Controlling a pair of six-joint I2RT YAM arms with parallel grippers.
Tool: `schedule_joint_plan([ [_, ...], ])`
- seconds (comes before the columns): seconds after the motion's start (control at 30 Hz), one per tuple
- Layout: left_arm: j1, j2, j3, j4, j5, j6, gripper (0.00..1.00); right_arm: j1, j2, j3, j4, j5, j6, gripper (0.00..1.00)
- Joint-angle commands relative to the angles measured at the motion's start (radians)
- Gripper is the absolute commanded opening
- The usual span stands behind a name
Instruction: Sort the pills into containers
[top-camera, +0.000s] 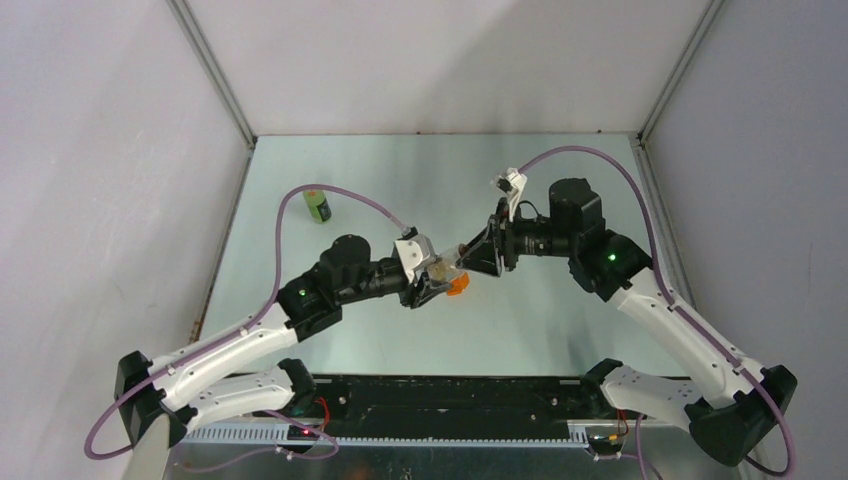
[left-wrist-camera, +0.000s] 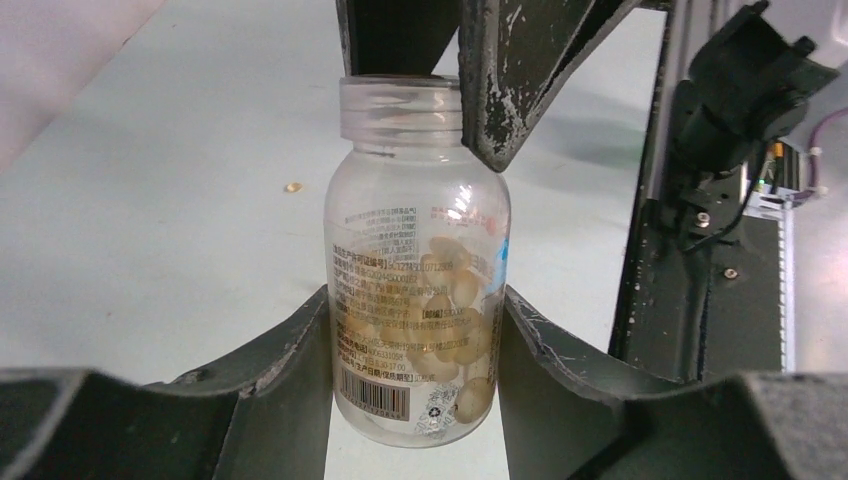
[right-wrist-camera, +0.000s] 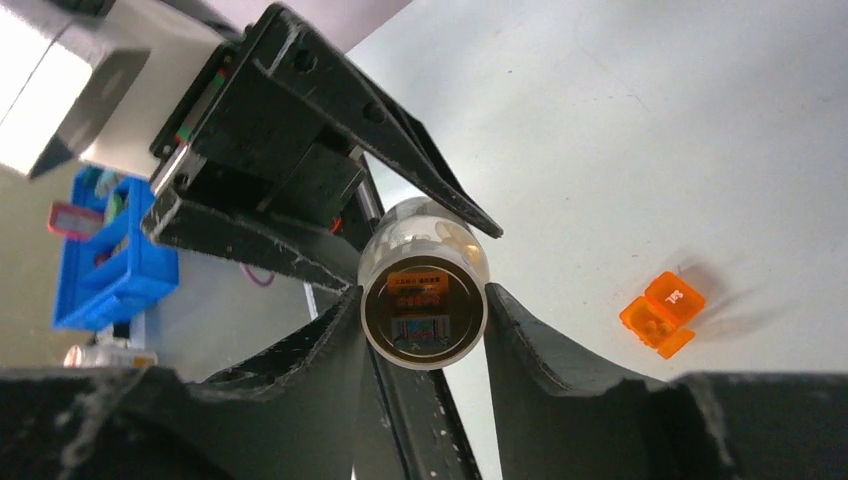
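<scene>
A clear vial (left-wrist-camera: 415, 290) with yellowish pills and a printed label is held in the air between both grippers; its clear ribbed cap is on. My left gripper (left-wrist-camera: 415, 310) (top-camera: 432, 275) is shut on the vial's lower body. My right gripper (right-wrist-camera: 423, 300) (top-camera: 470, 255) is shut on the cap, and its view looks straight onto the cap's closed top. The orange box (right-wrist-camera: 660, 313) lies open on the table, small pieces in one recess; it shows under the grippers (top-camera: 458, 286). The green bottle (top-camera: 318, 206) stands at the far left.
One loose pill (left-wrist-camera: 293, 187) lies on the table beyond the vial. A blue rack (right-wrist-camera: 110, 260) stands off the table behind the left arm. Grey walls close in the table (top-camera: 560, 320) on three sides.
</scene>
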Motion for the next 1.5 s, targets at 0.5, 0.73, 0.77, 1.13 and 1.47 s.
schedule_joint_plan([
  [0.5, -0.009, 0.027, 0.014, 0.082, -0.148, 0.014, 0.00, 0.077, -0.036, 0.034, 0.111, 0.398, 0.231, 0.89],
  [0.73, -0.008, 0.029, 0.027, 0.062, -0.041, 0.019, 0.00, -0.061, -0.118, -0.013, 0.053, -0.116, -0.067, 0.89],
  [0.77, -0.009, 0.030, 0.033, 0.057, -0.009, 0.018, 0.00, -0.061, -0.120, -0.011, 0.028, -0.141, -0.086, 0.88],
  [1.13, -0.008, 0.031, 0.057, 0.006, 0.124, 0.019, 0.00, -0.052, -0.096, -0.010, -0.027, -0.188, -0.152, 0.81],
  [1.47, -0.009, 0.021, 0.063, -0.001, 0.130, 0.019, 0.00, 0.002, -0.064, -0.001, -0.052, -0.106, -0.187, 0.77],
])
